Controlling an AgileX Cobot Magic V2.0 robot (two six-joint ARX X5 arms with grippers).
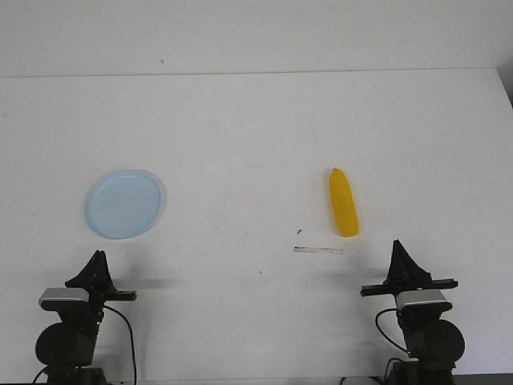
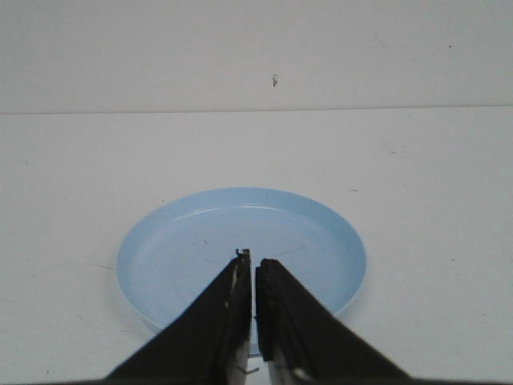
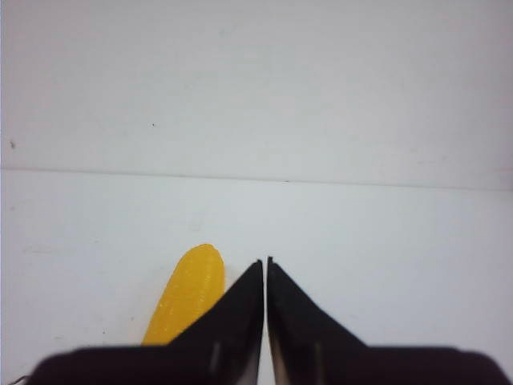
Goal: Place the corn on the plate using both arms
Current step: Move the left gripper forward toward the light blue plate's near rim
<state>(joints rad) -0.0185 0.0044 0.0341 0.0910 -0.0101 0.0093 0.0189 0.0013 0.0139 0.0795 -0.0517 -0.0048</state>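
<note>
The yellow corn (image 1: 343,202) lies on the white table right of centre, its pointed end toward the far side. The pale blue plate (image 1: 124,203) sits at the left with nothing on it. My left gripper (image 1: 97,261) is shut near the front edge, just short of the plate (image 2: 240,249); the left wrist view has its tips (image 2: 252,261) over the plate's middle. My right gripper (image 1: 398,249) is shut too, near and to the right of the corn. The corn (image 3: 186,297) sits beside its fingers (image 3: 265,263) in the right wrist view, apart from them.
A thin strip of tape or a mark (image 1: 317,250) lies on the table just in front of the corn. The table's far edge (image 1: 256,72) meets a white wall. Both arm bases stand at the front edge.
</note>
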